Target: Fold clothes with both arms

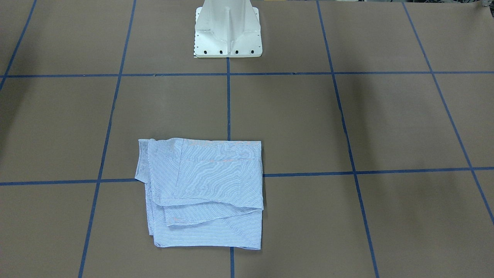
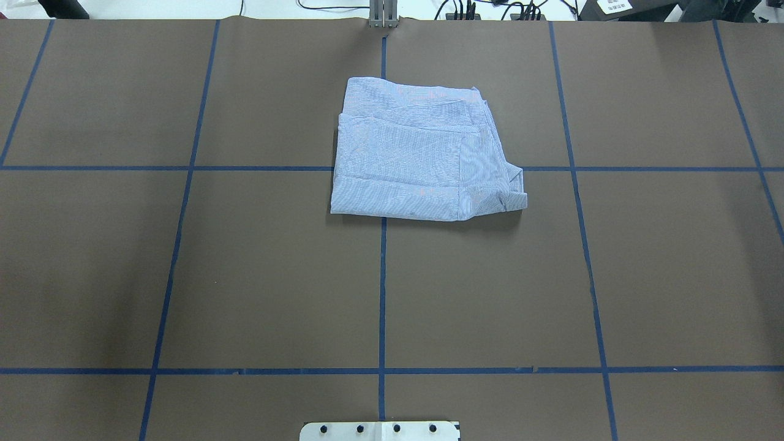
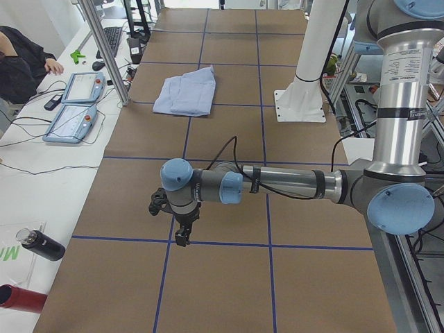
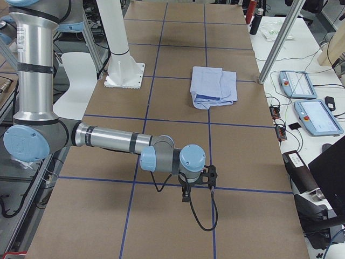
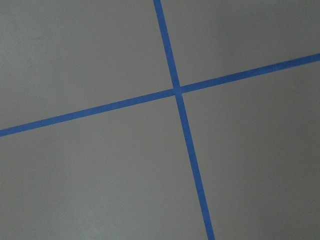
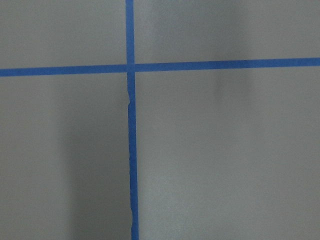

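Basically folded by the look of it. Seeing one shirt [image 2: 422, 153] in a rough layered rectangle, flat on the counter [image 2: 245, 275], on the half far from the pedestal base [image 1: 227, 34], straddling a crossing of the blue tape lines [image 2: 382, 294] and lying mostly to the robot's right of the centre line. Expect thin, light, floppy cloth: no stiffness, layers prone to sliding over each other, not fragile. Would pinch at a folded edge through all layers, one gripper near each end of that edge, and lift low to keep the stack from fanning out. Worth watching the loose flap [image 2: 514, 193] poking out at the corner nearest the robot's right; collar or cuff, can't tell which. Well apart from the cloth: left arm [image 3: 291, 182] and right arm [image 4: 108, 139], each stretched low over bare counter toward opposite ends. Can't tell whether left gripper [image 3: 179, 225] or right gripper [image 4: 195, 183] is open or closed: visible only in the side views, no fingers in either wrist view, just tape crossings. Seeing no cloth at either one. Count: one shirt, two arms, two grippers, one pedestal base, two control panels [image 4: 318, 116] off on the operators' side.
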